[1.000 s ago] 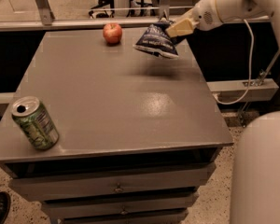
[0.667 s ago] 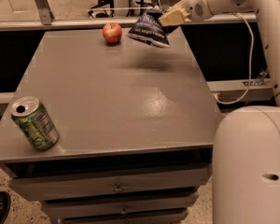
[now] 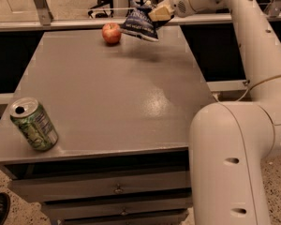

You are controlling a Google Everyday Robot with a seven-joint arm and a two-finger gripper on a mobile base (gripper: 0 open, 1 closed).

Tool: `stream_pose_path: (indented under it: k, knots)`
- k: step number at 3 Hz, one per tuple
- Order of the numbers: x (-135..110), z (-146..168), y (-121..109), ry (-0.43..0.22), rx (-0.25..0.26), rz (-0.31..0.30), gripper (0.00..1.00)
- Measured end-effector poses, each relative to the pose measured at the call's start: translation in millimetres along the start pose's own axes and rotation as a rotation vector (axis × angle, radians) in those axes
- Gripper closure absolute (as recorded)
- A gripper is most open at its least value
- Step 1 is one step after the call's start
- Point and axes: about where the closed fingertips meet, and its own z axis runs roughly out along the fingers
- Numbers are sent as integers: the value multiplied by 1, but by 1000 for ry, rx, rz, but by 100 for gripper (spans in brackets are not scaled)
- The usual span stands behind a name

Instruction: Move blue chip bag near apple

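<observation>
the hand (image 3: 158, 14) is reaching over the far right corner of the desk (image 3: 107, 93), and its fingers are closing tight on the upper end of the blue chip bag (image 3: 138, 25), pinching the foil so the rest of the bag is hanging down and tilting toward the left. the bag is riding in the air rather than resting: a soft shadow (image 3: 147, 55) is lying on the desk under it, apart from the bag itself. gripping by the edge is probably the sensible choice here, since a crinkly bag is offering no firm body to clamp, and lifting it is sparing it from dragging and snagging across the surface. the apple (image 3: 111, 33) is sitting at the far edge of the desk, just to the left of the bag, with only a narrow gap showing between them. judging from this, the carry is looking nearly finished, and what is remaining is lowering the bag beside the apple and letting go without knocking the fruit into a roll. the green soda can (image 3: 33, 124) is standing upright at the near left corner, well apart from all this and playing no part.
</observation>
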Motion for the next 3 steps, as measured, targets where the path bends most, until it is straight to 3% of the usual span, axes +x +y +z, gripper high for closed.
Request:
stream_pose_path:
  k: [1,2,3]
  knots:
    - [7,25,-2,32,10,-1,100]
    - [17,41,-3,64,17,7,88]
    - [28,49,-6,98,26,15,57]
